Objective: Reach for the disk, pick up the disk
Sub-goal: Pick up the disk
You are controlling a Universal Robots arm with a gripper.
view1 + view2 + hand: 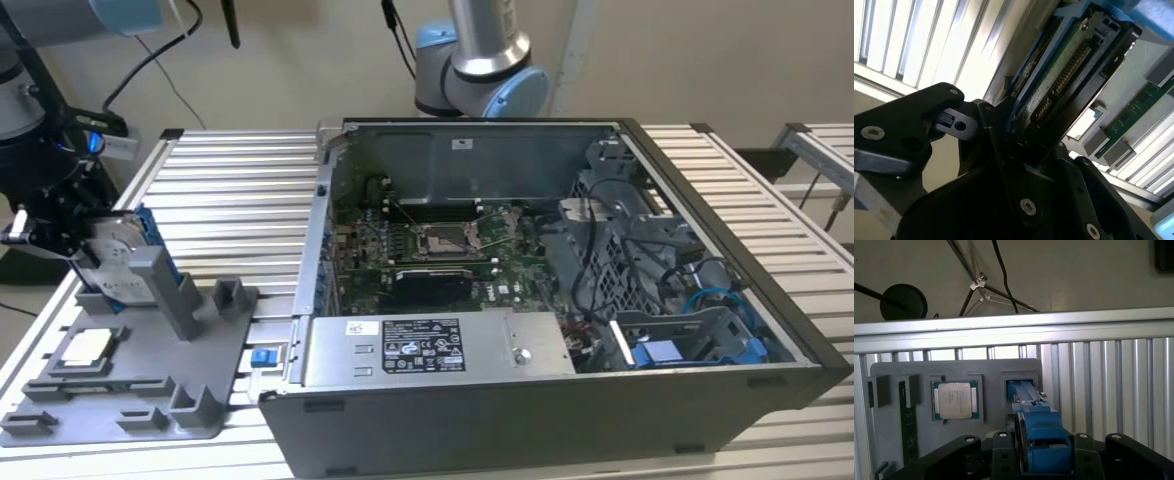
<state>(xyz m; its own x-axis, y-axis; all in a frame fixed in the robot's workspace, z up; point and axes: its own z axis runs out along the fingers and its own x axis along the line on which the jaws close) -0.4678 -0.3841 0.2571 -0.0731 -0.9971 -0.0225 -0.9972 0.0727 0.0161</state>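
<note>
The disk stands on edge in a slot of the grey stand at the exterior view's left, its lower end down in the slot and its long axis running up out of it, straight into the jaws. In the first wrist view the blue frame of the disk lies between the two black sides of the jaws and reaches away to the slot in the stand. In the second wrist view the disk shows edge-on, with a green board and a connector row along it, its near end tucked between the jaws. The jaws look closed against its two flat faces, so I judge it gripped but not yet lifted clear. The arm comes down over this corner of the ribbed desk. The stand also holds a pale square chip in a square pocket beside the disk's slot, and a narrow green memory strip in a slot further along. Well apart, toward the exterior view's right, an open computer case lies on the desk, holding a circuit board, a silver power box, loose cables and a blue bracket.
</note>
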